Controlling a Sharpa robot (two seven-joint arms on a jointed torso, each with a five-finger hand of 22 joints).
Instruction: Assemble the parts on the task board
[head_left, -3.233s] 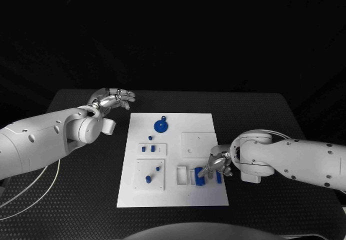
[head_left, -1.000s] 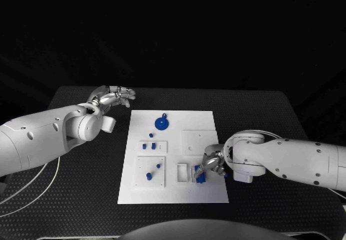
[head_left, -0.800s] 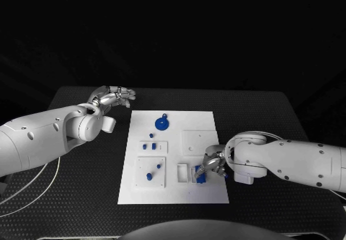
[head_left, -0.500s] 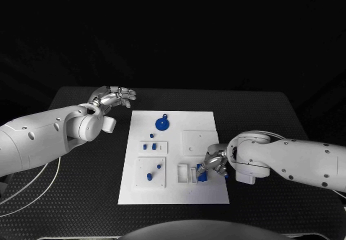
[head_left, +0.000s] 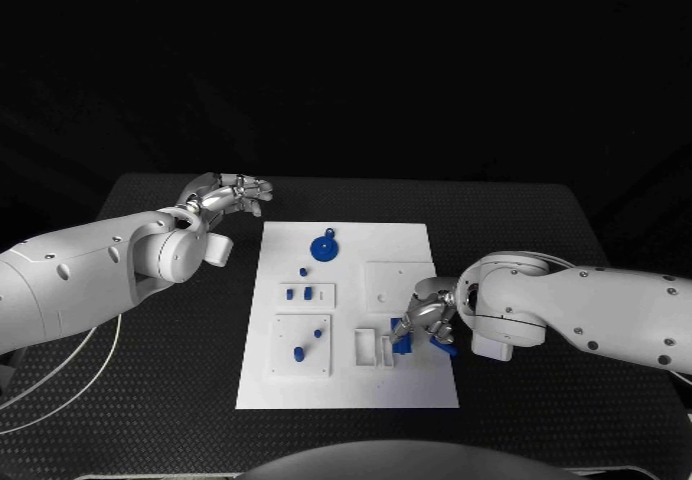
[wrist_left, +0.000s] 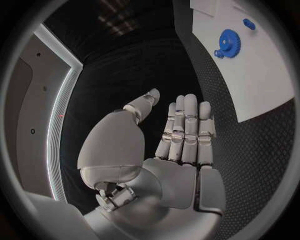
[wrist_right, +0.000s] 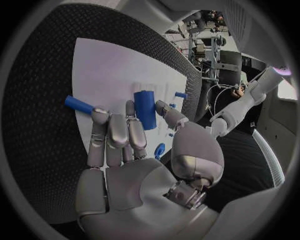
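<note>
The white task board (head_left: 346, 395) lies in the middle of the table. My right hand (head_left: 430, 320) hovers over its near right part and pinches a blue block (wrist_right: 145, 109) between thumb and a finger; the same block (head_left: 405, 343) shows under the hand beside a white slot frame (head_left: 364, 347). A blue peg (wrist_right: 78, 104) lies on the board by the fingertips. A blue gear (head_left: 323, 248) sits at the far end, and small blue pieces (head_left: 297, 294) (head_left: 299, 352) stand in the left panels. My left hand (head_left: 224, 194) is open, off the board's far left corner.
Black table mat (head_left: 159, 400) surrounds the board on all sides. A raised white square panel (head_left: 397, 280) sits on the board just beyond my right hand. The left wrist view shows the gear (wrist_left: 229, 39) and the board's corner (wrist_left: 262, 85) past the fingers.
My right hand has shifted slightly toward the far side, the blue block moving with it. The left hand and the other parts have stayed where they were.
</note>
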